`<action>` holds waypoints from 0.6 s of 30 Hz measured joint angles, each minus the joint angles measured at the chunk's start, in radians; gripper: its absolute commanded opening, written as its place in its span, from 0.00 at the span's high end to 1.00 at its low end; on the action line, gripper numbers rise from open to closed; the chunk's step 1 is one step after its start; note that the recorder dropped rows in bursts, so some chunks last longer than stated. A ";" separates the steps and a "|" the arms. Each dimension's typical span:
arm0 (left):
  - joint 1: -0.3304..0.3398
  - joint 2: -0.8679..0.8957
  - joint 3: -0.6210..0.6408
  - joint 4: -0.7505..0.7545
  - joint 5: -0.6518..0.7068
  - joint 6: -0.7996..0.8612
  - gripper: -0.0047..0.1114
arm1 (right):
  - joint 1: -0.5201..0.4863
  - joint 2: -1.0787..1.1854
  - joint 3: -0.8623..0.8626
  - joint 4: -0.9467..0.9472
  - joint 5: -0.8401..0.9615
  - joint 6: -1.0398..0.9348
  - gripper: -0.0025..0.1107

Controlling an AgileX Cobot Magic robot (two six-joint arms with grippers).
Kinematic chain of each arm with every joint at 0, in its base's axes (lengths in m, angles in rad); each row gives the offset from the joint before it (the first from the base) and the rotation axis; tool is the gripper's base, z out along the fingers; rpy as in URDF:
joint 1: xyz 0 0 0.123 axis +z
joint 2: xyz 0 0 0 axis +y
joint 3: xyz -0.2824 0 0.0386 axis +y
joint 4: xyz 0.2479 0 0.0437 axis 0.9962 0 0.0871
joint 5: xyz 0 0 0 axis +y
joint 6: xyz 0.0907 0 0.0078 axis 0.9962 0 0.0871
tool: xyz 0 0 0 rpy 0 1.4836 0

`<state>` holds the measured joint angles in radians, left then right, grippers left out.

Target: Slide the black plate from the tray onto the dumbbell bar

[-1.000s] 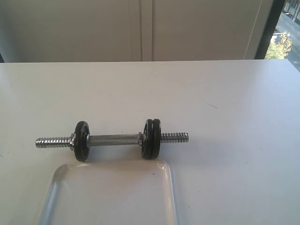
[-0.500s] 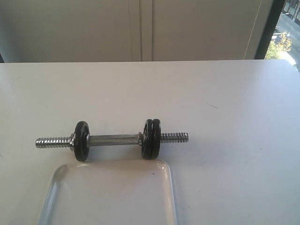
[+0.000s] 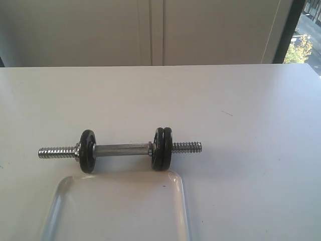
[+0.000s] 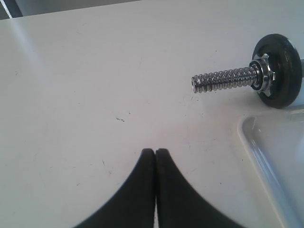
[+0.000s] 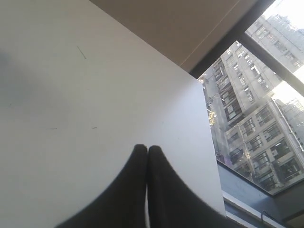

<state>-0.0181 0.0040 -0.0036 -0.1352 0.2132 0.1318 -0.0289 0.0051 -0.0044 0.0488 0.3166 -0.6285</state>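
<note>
Only wrist views show the closed fingers (image 4: 137, 194).

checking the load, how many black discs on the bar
3: one disc near the dumbbell bar's left end, two together near its right. The tray is cut off; more may hide.

A white table (image 3: 241, 100) is backed by a pale panelled wall (image 3: 75, 30); daylight is admitted by a window (image 3: 307, 40) at upper right.

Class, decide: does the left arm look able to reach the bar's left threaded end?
Probably yes: only table surface lies between the shut left end effector and the threaded end of the bar; the tray sits beside that path.
</note>
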 measured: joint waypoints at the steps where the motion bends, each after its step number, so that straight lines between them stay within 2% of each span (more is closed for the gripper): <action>1: 0.000 0.000 0.000 0.000 0.000 0.000 0.96 | 0.000 0.000 0.000 -0.008 0.000 0.000 0.98; 18: 0.000 0.000 0.000 0.000 0.000 0.000 0.96 | 0.000 0.000 0.000 -0.024 -0.004 0.000 0.98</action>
<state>-0.0181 0.0040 -0.0036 -0.1352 0.2132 0.1318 -0.0289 0.0051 -0.0044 0.0252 0.3124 -0.6285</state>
